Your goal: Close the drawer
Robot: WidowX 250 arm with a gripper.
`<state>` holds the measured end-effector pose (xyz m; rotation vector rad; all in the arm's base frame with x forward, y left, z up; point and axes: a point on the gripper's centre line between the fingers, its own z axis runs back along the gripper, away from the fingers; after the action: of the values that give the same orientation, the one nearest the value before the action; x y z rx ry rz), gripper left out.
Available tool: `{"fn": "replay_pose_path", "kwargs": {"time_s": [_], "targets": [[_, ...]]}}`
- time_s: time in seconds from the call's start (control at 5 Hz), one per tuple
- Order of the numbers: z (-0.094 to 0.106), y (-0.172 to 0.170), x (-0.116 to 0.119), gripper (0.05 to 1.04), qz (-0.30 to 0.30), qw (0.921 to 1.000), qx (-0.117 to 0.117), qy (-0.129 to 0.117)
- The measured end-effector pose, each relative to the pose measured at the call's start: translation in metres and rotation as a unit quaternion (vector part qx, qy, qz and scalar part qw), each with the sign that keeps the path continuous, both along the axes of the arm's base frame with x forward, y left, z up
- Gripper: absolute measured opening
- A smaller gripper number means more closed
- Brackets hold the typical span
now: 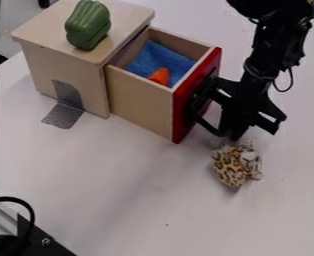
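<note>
The wooden drawer [143, 102] stands pulled out of its light wooden cabinet [66, 65], with its red front [186, 115] facing right. A blue cloth [161, 60] and a small orange object [160, 76] lie inside it. My black gripper [238, 112] hangs low just right of the red front, its left side overlapping the front in view. Dark parts there hide some of the red face, and I cannot tell whether they touch it.
A green pepper-like toy [87, 25] rests on top of the cabinet. Below my gripper, a leopard-spotted plush toy [236, 165] lies on the white table [139, 200]. Silver tape [65, 114] joins the cabinet's side to the table. Black hardware and a cable occupy the lower left corner.
</note>
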<state>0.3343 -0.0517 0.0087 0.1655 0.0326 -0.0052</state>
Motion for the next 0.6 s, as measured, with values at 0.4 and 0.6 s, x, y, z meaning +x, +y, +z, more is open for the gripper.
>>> {"fn": "replay_pose_path", "kwargs": {"time_s": [0.4,0.6], "targets": [[0.008,0.009,0.009,0.124,0.028,0.9993,-0.023,-0.003],[0.009,0.012,0.012,0.124,0.035,0.9991,-0.026,-0.006]]}}
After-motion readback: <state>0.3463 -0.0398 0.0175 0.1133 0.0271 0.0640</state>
